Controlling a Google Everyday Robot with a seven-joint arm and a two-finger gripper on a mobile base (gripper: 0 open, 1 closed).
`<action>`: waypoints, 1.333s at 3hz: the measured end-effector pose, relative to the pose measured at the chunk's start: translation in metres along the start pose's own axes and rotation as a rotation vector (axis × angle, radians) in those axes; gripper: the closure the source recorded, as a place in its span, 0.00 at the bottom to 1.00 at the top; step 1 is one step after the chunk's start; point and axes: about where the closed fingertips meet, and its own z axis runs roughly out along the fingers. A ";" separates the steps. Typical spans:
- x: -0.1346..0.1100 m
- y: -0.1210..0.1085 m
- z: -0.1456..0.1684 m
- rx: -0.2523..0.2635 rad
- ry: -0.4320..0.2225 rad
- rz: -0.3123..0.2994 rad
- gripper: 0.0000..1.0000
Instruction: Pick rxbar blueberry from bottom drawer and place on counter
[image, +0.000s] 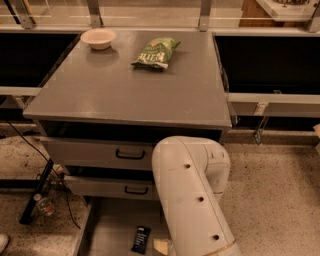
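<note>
Grey bench (125, 95) stands over the open bottom drawer (107, 232). The white arm (192, 200) dips into the drawer and hides the gripper, so I cannot tell its state. The rxbar blueberry (141, 239) lies flat on the drawer floor, just view-left of the arm's lower end, its long axis roughly front-to-back.

We see warm, rather dim light falling from above: the counter (125, 90) carries a soft pale sheen, the gap under its front edge lies in deep shadow, and the bottom drawer (112, 230) looks dull. The white arm (192, 200) is brightest and hides the gripper from us
</note>
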 end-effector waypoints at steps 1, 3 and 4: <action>-0.014 -0.022 0.003 0.045 -0.002 0.036 0.00; -0.024 -0.103 0.007 0.211 0.032 0.135 0.00; -0.022 -0.177 -0.007 0.365 0.063 0.228 0.00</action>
